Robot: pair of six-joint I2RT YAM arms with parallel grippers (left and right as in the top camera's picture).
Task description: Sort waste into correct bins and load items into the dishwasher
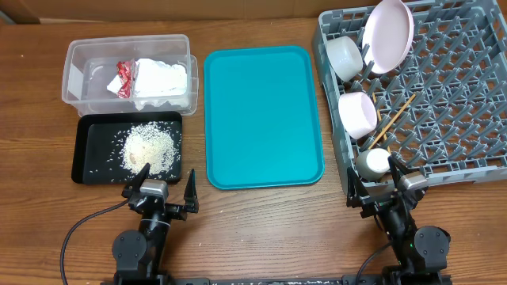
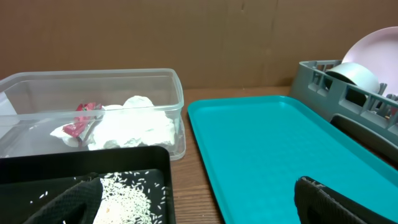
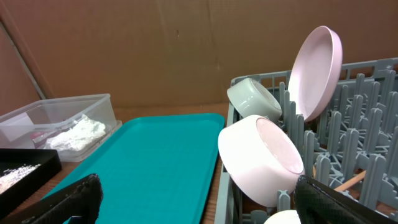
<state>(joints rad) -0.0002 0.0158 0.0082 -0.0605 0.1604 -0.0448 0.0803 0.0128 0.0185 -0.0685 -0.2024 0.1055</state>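
Note:
The crumpled white napkins (image 1: 162, 79) and red-and-white wrapper (image 1: 125, 77) lie in the clear tub (image 1: 75, 75). The rice heap (image 1: 149, 146) lies in the black tray (image 1: 91, 158). The grey dish rack (image 1: 459, 103) holds the pink plate (image 1: 388, 36), two bowls (image 1: 345, 57) (image 1: 358, 112), the small cup (image 1: 373, 163) and chopsticks (image 1: 394, 119). My left gripper (image 1: 164, 190) is open and empty at the near table edge, by the black tray. My right gripper (image 1: 379, 188) is open and empty at the rack's near left corner. The left wrist view shows the tub (image 2: 177, 93) and rice (image 2: 127, 196).
A large teal tray (image 1: 261, 115) lies bare between the bins and the rack; it also shows in the left wrist view (image 2: 273, 149) and right wrist view (image 3: 155, 162). Brown cardboard walls stand at the back. Wooden tabletop (image 1: 261, 229) runs along the front.

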